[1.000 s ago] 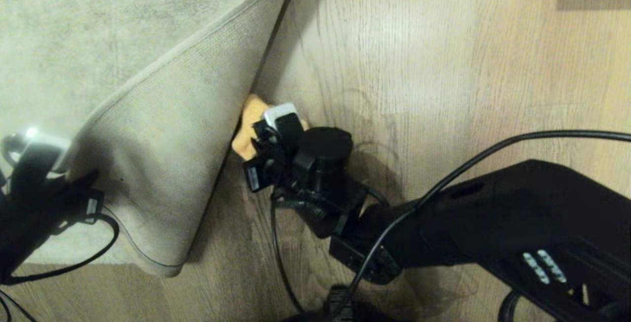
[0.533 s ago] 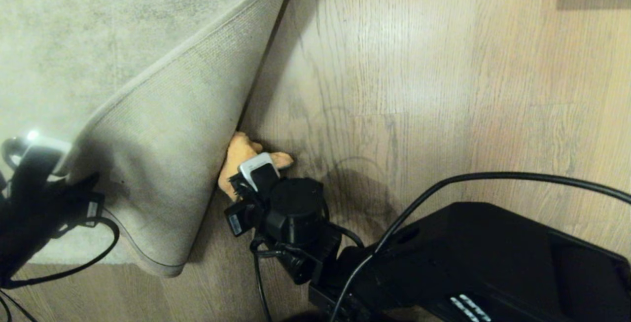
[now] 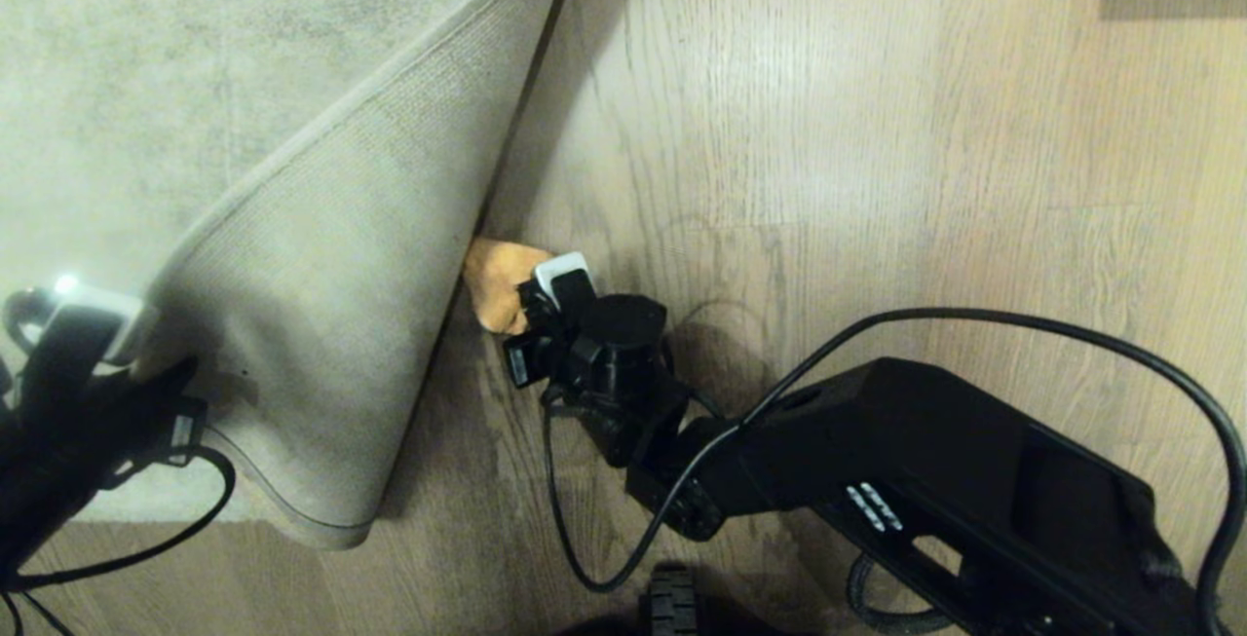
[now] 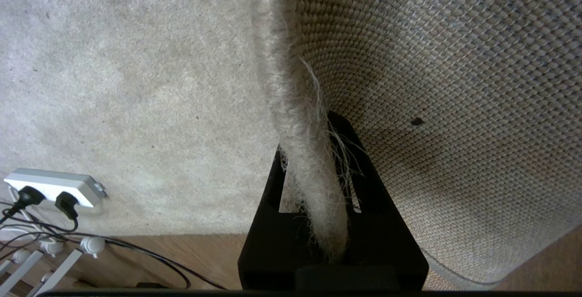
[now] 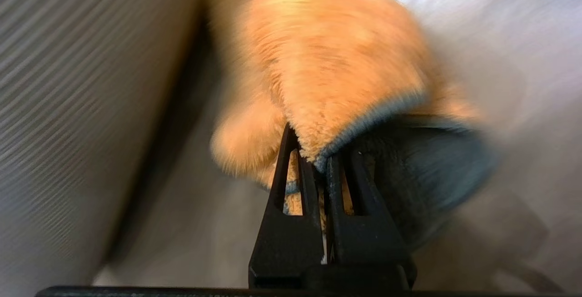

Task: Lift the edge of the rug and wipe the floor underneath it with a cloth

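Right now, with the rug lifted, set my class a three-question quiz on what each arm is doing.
1. True or false: the left gripper is shut on the bound edge of the mottled grey-beige rug, holding it up.
2. What does the right gripper hold? A) a pink towel B) the fluffy orange terry cloth C) nothing
3. Fill in: the cloth lies on the wood-grain plank ____, beside the rug's ribbed woven underside.

Key: 1 true; 2 B; 3 floor.
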`<state>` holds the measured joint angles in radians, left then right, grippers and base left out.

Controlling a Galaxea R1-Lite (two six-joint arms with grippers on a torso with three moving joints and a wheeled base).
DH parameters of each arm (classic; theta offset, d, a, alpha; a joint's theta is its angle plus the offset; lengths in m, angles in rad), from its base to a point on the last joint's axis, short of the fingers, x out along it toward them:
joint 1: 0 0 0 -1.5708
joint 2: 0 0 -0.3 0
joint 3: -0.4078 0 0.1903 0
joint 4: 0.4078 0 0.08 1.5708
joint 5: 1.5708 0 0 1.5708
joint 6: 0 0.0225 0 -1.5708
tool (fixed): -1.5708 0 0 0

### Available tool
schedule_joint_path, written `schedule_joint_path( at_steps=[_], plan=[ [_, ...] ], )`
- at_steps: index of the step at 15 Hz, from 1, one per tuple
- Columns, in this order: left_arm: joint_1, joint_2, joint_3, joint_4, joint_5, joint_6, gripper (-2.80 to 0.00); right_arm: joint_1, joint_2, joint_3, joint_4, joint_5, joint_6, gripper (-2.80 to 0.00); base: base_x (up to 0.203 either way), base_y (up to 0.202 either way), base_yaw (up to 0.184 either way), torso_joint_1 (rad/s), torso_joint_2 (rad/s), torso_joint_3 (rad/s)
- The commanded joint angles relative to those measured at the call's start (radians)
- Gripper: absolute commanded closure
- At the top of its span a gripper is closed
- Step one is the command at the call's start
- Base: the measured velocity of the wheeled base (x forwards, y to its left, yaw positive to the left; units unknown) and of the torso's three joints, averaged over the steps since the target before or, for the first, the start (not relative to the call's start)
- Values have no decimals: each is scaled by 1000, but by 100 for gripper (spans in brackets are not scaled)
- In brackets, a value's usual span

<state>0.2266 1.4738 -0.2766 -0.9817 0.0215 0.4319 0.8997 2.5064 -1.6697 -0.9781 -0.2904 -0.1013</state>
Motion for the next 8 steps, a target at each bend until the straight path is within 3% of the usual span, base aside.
schedule_joint_path(
  at_steps=[1,8],
  plan=[
    [0,-3,2,-6,0,2,0,-64,-7,-68,21,-3,-4,0,0,0,0,0,0,0],
    [0,-10,4,-5,0,5,0,-183,-115,-131,75,-4,-43,0,0,0,0,0,0,0]
  ],
)
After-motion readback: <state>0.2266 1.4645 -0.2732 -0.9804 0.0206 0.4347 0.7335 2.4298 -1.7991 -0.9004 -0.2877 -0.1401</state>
